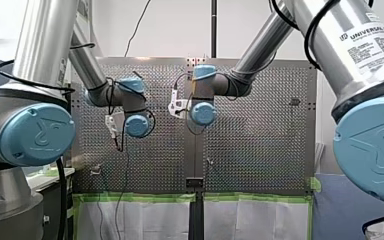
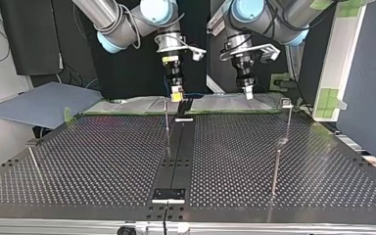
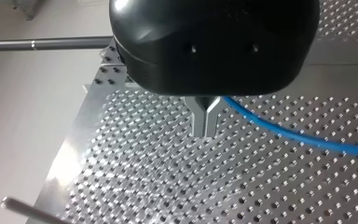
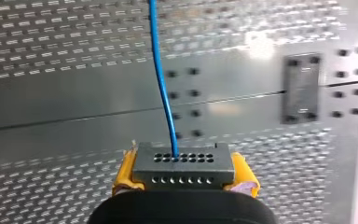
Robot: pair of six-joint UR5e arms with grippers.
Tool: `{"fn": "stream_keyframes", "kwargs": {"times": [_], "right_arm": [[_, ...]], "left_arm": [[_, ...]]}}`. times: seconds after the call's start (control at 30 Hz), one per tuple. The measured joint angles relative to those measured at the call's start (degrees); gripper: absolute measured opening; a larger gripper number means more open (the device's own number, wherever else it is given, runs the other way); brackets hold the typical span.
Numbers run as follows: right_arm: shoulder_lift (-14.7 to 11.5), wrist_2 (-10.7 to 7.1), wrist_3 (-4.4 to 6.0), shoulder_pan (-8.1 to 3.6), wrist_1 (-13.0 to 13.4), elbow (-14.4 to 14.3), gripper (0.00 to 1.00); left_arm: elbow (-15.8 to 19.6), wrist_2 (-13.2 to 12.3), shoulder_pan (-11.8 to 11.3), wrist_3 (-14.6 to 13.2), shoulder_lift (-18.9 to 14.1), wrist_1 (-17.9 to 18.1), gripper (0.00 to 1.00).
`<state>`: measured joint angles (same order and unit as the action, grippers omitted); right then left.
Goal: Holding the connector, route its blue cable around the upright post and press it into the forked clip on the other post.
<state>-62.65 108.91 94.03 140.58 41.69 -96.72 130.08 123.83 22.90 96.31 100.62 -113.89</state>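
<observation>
**Top view, upper centre-left.** My right gripper (image 2: 176, 94) hangs above the far edge of the perforated table (image 2: 103, 156). Its yellow pads (image 4: 126, 169) are clamped on the 2 ends of the grey connector (image 4: 184, 165). The blue cable (image 4: 161, 79) leaves 1 hole in the connector's face and runs straight away from the gripper over the table. An upright post (image 2: 167, 125) stands just beside the connector, slightly nearer the camera.

**Top view, upper centre-right.** My left gripper (image 2: 248, 93) hangs over the same far edge. Its 2 metal fingers (image 3: 200, 121) are pressed together with nothing between them. In the left wrist view the cable passes close beside their base; contact cannot be told.

**Top view, right of centre.** A 2nd post (image 2: 288, 122) carries a small clip (image 2: 286, 102) at its top, well apart from the connector.
</observation>
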Motion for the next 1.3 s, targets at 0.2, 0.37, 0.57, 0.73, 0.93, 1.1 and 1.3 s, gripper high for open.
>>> {"fn": "stream_keyframes", "kwargs": {"times": [0.2,0.37,0.57,0.73,0.93,1.1,1.3], "right_arm": [[-2.2,-0.56,-0.12,-0.13,-3.43,2.99,0.0],[-2.49,-1.55,-0.71,-0.16,-6.05,4.52,0.0],[-2.52,-3.7,-2.7,0.08,-8.67,6.81,0.0],[-2.53,-5.29,-3.88,0.29,-10.95,9.07,0.0],[-2.53,-7.03,-4.34,0.44,-13.55,11.67,0.0],[-2.53,-7.49,-4.89,0.63,-15.95,14.07,0.0],[-2.53,-9.0,-5.0,0.77,-18.47,16.97,0.0]], "left_arm": [[-0.01,-2.67,-2.96,0.66,-3.03,-3.05,0.0],[-0.02,-4.71,-5.45,1.69,-5.53,-5.52,0.0],[-0.04,-7.56,-8.45,4.02,-8.52,-8.55,0.0],[-0.3,-10.36,-11.3,4.9,-11.38,-11.36,0.0],[-1.69,-12.04,-14.35,5.88,-14.33,-13.92,0.0],[-3.6,-12.51,-16.75,7.01,-15.35,-15.84,0.0],[-6.24,-12.37,-19.48,8.2,-16.25,-17.4,0.0]]}}
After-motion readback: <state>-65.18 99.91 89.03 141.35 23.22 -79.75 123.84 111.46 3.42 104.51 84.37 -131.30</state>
